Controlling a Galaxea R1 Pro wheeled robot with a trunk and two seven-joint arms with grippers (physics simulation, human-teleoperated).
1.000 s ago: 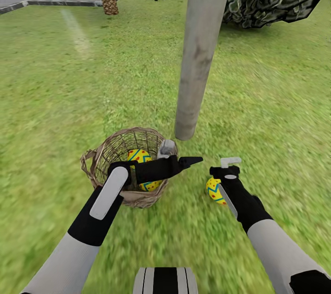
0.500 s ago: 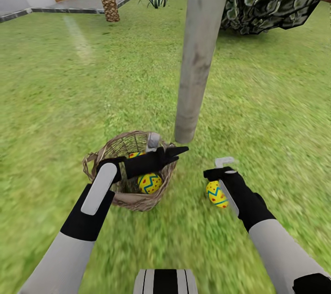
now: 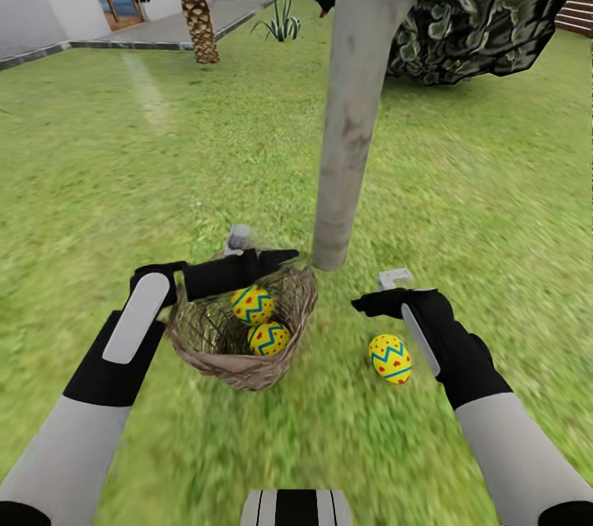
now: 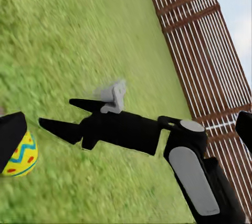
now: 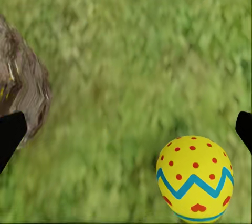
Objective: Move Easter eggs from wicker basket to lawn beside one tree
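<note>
**Garden stock, one egg of three set out**

1. Wide flat lawn of short mottled green grass (image 3: 107,172). We stand on it with everything below resting on it or hanging over it.

2. Tree with a straight, smooth pale grey trunk (image 3: 352,98) and dark angular foliage. Its foot meets the grass just beyond the basket and the loose egg. We judge this to be the chosen tree.

3. Small round brown open-weave wicker basket (image 3: 239,365), on the grass near the trunk's foot. It holds two eggs, so it is not yet emptied.

4. Our left gripper (image 3: 276,256), black-fingered, hangs over the basket's far rim. Its fingers are open, with nothing between them.

5. Our right gripper (image 3: 371,304) hovers above the grass beside the trunk. In the right wrist view its two dark fingertips stand wide apart at the picture's edges, gripping nothing.

6. Three yellow Easter eggs with blue zigzag bands and red marks:
   - upper egg in basket (image 3: 252,303);
   - lower egg in basket (image 3: 269,337), touching the first;
   - egg on the grass (image 3: 390,358), near the trunk, just under the right gripper, free of it.

Tally: we count one egg delivered, two outstanding. Both remaining eggs must be lifted out and set by the same trunk.
</note>
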